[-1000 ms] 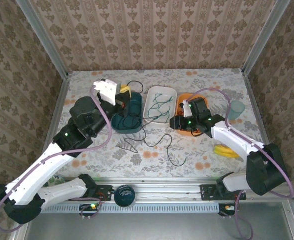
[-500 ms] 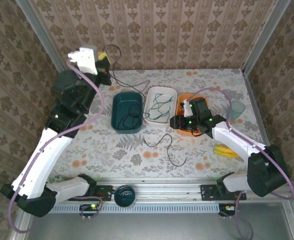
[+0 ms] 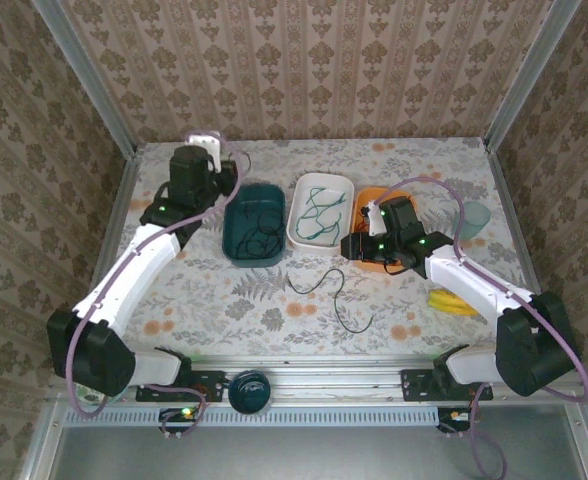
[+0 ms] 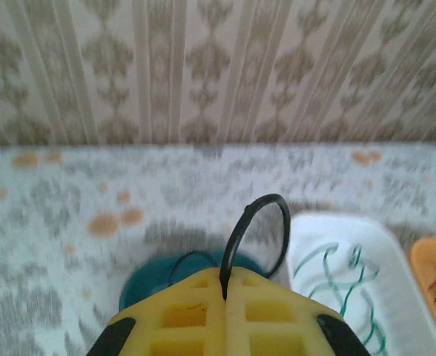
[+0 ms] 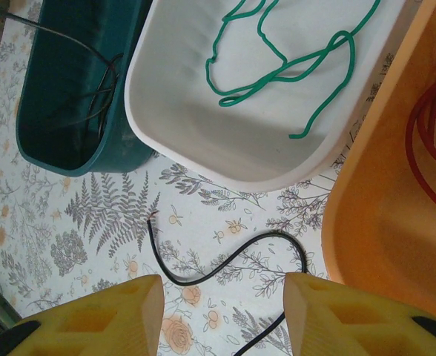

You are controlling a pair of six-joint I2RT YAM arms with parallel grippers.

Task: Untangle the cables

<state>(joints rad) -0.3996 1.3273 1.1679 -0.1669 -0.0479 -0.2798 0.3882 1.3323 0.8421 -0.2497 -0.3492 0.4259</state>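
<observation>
My left hand (image 4: 224, 280) is closed, pinching a black cable (image 4: 256, 222) between its yellow fingers (image 4: 181, 315); the cable loops up just past the tips. Below the hand sits the teal tub (image 4: 147, 289). To its right is the white tray (image 4: 385, 245) with the green cable (image 4: 335, 276), and past that the orange tray (image 4: 434, 263).

My right hand (image 5: 222, 311) hangs part open and holds nothing. A second black cable (image 5: 229, 259) lies loose on the desk (image 5: 92, 215) just ahead of its fingers. Beyond it is the white tray rim, with the red cable (image 5: 424, 111) in the orange tray to the right.

Step, as I judge it: sorting by colour, black into the teal tub. Next the left hand should drop lower over the tub and let go. Then the right should go down on the loose cable; it's thin and flat on the desk, so I'll need a low pinch.
</observation>
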